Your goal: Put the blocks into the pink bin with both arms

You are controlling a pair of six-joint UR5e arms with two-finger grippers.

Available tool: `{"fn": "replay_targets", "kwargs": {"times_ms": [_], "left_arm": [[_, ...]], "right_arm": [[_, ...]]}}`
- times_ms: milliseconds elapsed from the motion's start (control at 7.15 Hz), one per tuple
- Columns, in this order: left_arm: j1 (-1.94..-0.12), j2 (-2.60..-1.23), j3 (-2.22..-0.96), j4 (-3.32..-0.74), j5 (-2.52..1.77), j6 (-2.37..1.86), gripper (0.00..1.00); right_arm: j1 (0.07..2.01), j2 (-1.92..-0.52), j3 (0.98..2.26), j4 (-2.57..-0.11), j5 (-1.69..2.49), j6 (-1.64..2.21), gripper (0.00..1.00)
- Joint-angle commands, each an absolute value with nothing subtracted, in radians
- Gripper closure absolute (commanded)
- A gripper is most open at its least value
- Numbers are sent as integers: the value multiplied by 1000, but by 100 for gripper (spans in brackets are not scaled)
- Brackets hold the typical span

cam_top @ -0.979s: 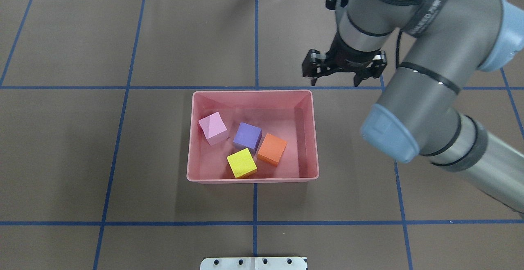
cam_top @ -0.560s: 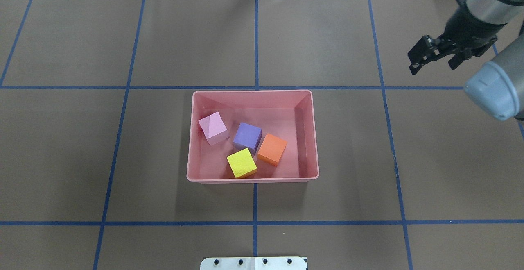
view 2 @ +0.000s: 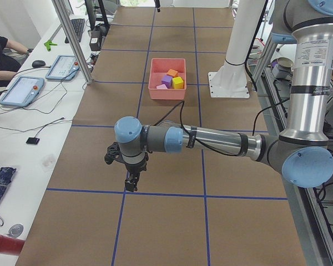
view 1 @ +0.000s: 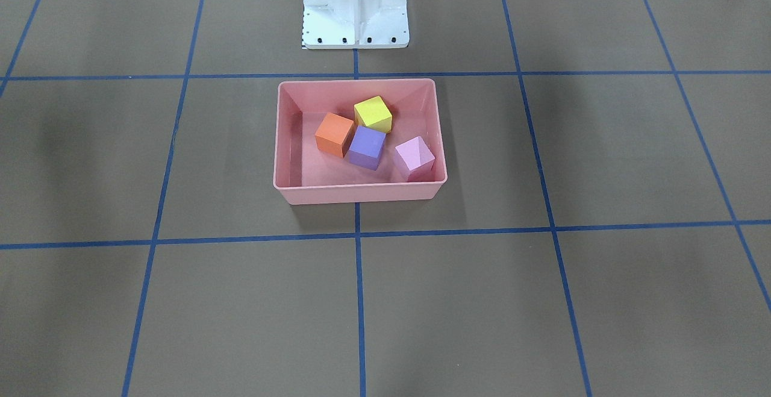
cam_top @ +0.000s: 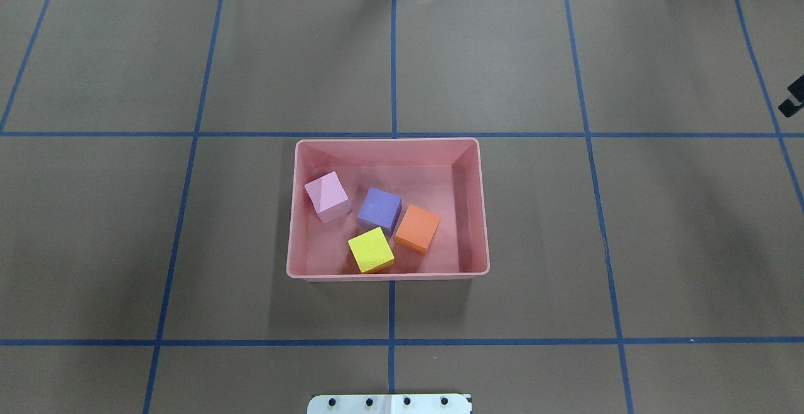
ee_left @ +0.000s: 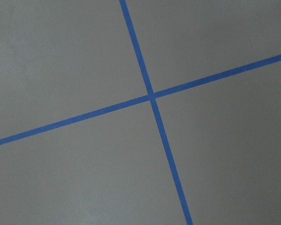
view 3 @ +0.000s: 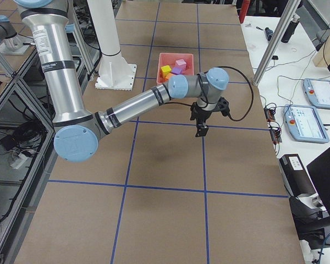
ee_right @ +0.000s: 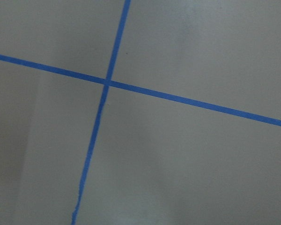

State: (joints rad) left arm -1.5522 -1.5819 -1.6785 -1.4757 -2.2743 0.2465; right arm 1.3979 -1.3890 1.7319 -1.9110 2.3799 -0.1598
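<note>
The pink bin (cam_top: 389, 142) sits mid-table, also in the front view (view 1: 358, 194). Inside it lie the pale pink block (cam_top: 326, 196), the purple block (cam_top: 380, 207), the orange block (cam_top: 418, 228) and the yellow block (cam_top: 370, 249). My left gripper (view 2: 132, 182) hangs low over bare table far to the robot's left of the bin, and it is open. My right gripper (view 3: 201, 130) hangs over bare table far to the right. Only a black sliver of it (cam_top: 793, 97) shows overhead, but it is open. Both wrist views show only brown mat and blue tape.
The white pedestal base (view 1: 355, 11) stands behind the bin on the robot's side. A side desk with tablets (view 2: 22, 88) and a seated person lies past the table's long edge. Blue tape lines grid the brown mat.
My right arm has swung from just beyond the bin's far right corner out to the right, almost leaving the overhead view. The four blocks and the bin have not moved.
</note>
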Motion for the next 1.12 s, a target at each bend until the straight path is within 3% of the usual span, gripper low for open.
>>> {"fn": "replay_targets", "kwargs": {"times_ms": [0, 140, 560, 979], "left_arm": [[-1555, -1577, -1655, -1479, -2273, 247, 0], [-1555, -1577, -1654, -1477, -2275, 245, 0], [-1574, -1548, -1663, -1480, -2295, 247, 0], [-1582, -1548, -1670, -1479, -2336, 235, 0]], "right_arm": [[1456, -1503, 1559, -1606, 2396, -230, 1], [1456, -1543, 1545, -1554, 2381, -229, 1], [1523, -1494, 1462, -1506, 2370, -221, 1], [1617, -1537, 1553, -1541, 2418, -198, 1]]}}
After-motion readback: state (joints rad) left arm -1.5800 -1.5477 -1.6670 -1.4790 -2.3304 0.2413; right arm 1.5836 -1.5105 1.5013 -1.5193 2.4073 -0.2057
